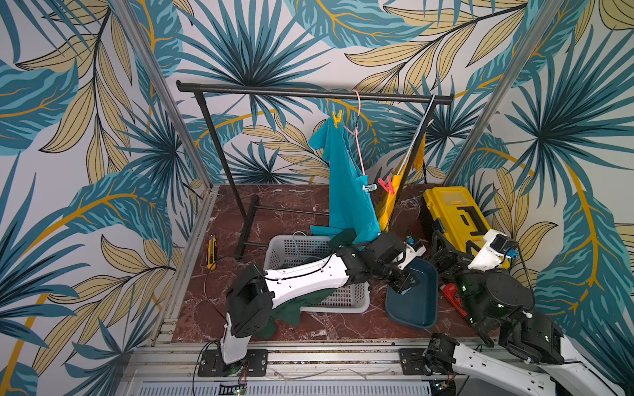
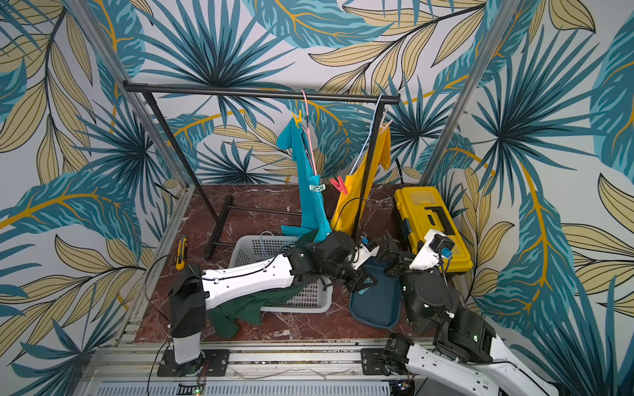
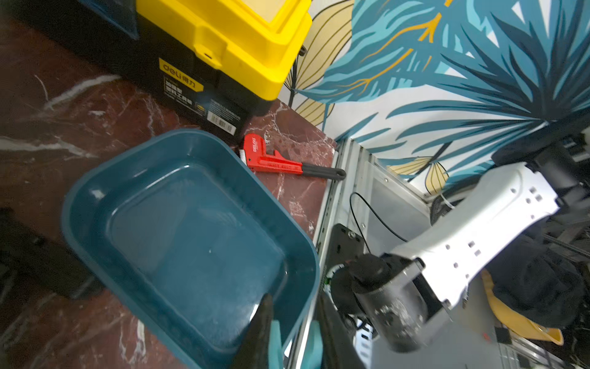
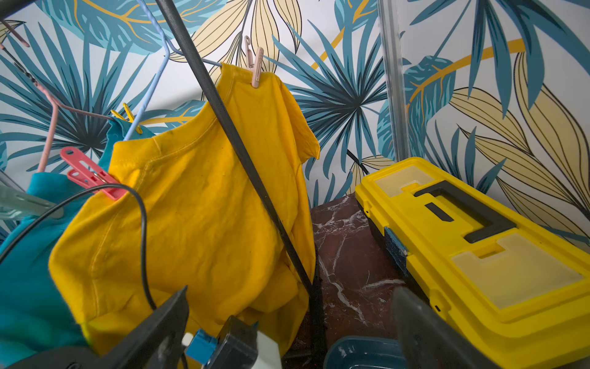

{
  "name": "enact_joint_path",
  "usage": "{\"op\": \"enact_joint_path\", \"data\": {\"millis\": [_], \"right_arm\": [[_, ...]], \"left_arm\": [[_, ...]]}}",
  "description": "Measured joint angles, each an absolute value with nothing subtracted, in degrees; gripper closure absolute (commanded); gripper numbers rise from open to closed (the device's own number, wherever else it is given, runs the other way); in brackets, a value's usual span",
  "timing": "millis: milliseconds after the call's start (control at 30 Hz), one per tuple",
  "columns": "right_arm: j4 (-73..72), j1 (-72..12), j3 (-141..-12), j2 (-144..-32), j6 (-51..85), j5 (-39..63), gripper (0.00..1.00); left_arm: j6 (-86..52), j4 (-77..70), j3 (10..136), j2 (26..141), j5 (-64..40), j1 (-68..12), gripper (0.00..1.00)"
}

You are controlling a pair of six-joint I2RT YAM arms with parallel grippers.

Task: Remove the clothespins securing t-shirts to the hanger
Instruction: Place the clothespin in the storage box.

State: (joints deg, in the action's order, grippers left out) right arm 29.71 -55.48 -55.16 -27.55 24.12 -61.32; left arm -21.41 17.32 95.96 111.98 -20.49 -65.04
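Left gripper [image 1: 403,285]: closed on a teal clothespin [image 3: 276,337], held over the rim of the dark blue tub [image 3: 79,198].
Right gripper [image 4: 290,292]: jaws spread wide, holding nothing, raised beside the yellow t-shirt [image 4: 198,207].
Yellow t-shirt pins: peach clothespin [image 4: 255,64] on the upper shoulder; red-pink clothespin [image 4: 92,174] on the lower shoulder.
Turquoise t-shirt [image 1: 346,192]: yellow clothespin [image 1: 337,118] at the top, pale blue clothespin [image 1: 370,187] lower down.
Green t-shirt [image 1: 286,311]: draped over the white basket [image 1: 343,303], beneath the left arm.
Rack rail [image 1: 274,90]: carries both hangers.
Surroundings: yellow toolbox [image 4: 479,239] near the tub, with the red pipe wrench [image 3: 274,161] close to both.
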Motion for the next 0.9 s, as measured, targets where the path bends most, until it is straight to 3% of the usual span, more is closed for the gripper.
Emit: {"op": "enact_joint_path", "data": {"millis": [400, 833, 900], "right_arm": [[27.7, -55.48, -54.26, -26.59, 21.52, -62.17, 0.0], [25.02, -55.48, -53.69, -26.39, 18.85, -62.24, 0.01], [24.01, -55.48, -53.43, -26.46, 18.26, -62.46, 0.01]], "left_arm": [[-19.68, 14.59, 107.87, 125.14, -20.82, -64.66, 0.55], [-18.39, 14.37, 107.61, 125.86, -22.87, -64.69, 0.15], [-18.15, 14.37, 105.82, 124.44, -23.0, -65.19, 0.0]]}}
